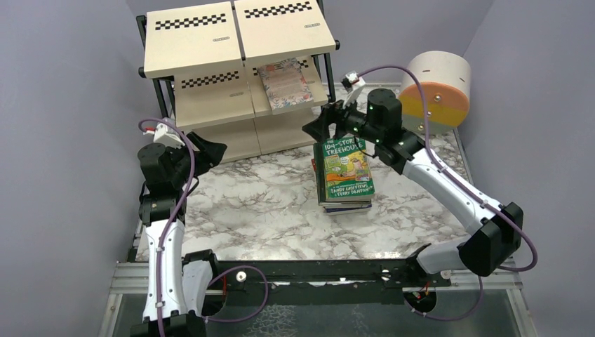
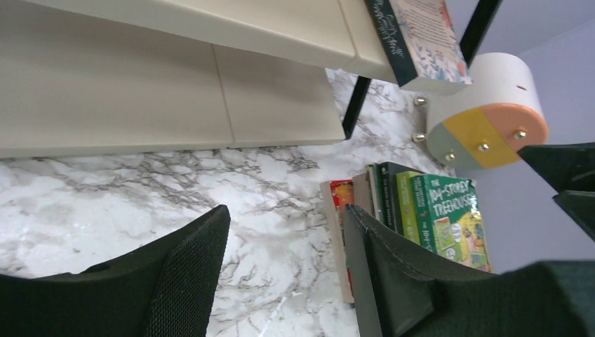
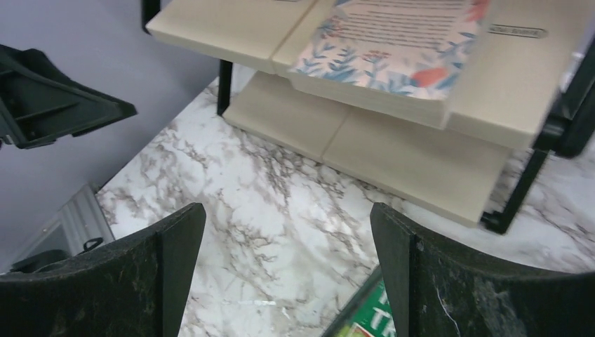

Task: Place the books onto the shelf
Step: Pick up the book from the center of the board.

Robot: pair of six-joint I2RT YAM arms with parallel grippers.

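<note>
**A:** Where do things stand?

**B:** On the table (image 1: 259, 203), the shelf (image 1: 193, 42) holds one floral book (image 1: 284, 88). It lies flat on the middle board and overhangs the front. The other books sit in a stack (image 1: 344, 193) just in front of the shelf's right half.

**A:** And the arms?

**B:** The right gripper (image 1: 319, 125) hovers between shelf and stack, jaws wide, holding nothing. The left gripper (image 1: 210, 151) hangs before the shelf's left end, jaws half-spread and also empty.

**A:** What is the step, then?

**B:** Probably taking the green top book (image 1: 345, 167). The right gripper should come down on the edge nearest the shelf. It should pinch only that one book and lift it level, or the stack may slide.

**A:** Why would it slide?

**B:** The table looks like smooth marble print, and the covers look glossy. The shelf is pale matte slabs in a thin black frame. The fingers (image 3: 175, 274) are black, wedge-shaped and finely grained.
</note>
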